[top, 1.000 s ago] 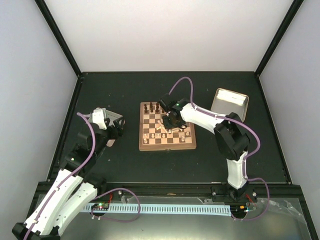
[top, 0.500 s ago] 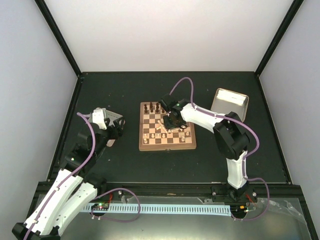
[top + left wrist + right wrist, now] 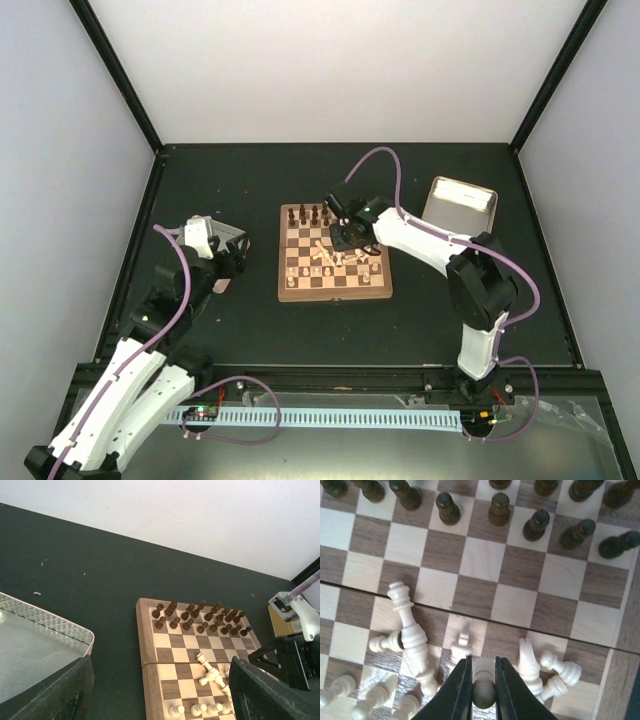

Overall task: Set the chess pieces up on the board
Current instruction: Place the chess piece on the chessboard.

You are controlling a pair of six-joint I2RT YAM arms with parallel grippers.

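Chess pieces (image 3: 407, 625) of pale wood lie mostly toppled in a loose heap near the middle of the board (image 3: 479, 559), on the half away from the dark pieces (image 3: 449, 507); one tall pale piece lies on its side across a seam in the board, with smaller pawns touching or just beside it. From the left wrist camera I see a few more pale ones (image 3: 199, 709) standing upright closer to the near edge of the board (image 3: 141, 645); the dark pieces (image 3: 200, 617) stand in two rows along its far end.

My right end effector (image 3: 483, 687) hangs over the heap with its jaws drawn in narrow around a pale pawn (image 3: 483, 694), whose round head shows between the two fingers; I cannot tell whether the pawn is clear of the board. From the overhead camera that end effector (image 3: 345, 235) sits above the middle of the board (image 3: 334, 296); the board rests on the dark tabletop (image 3: 240, 330).

My left end effector (image 3: 161, 680) is spread wide and holds nothing, off to the board's left over a metal tray (image 3: 50, 619); a second tray (image 3: 460, 207) leans at the far right, well apart from the board.
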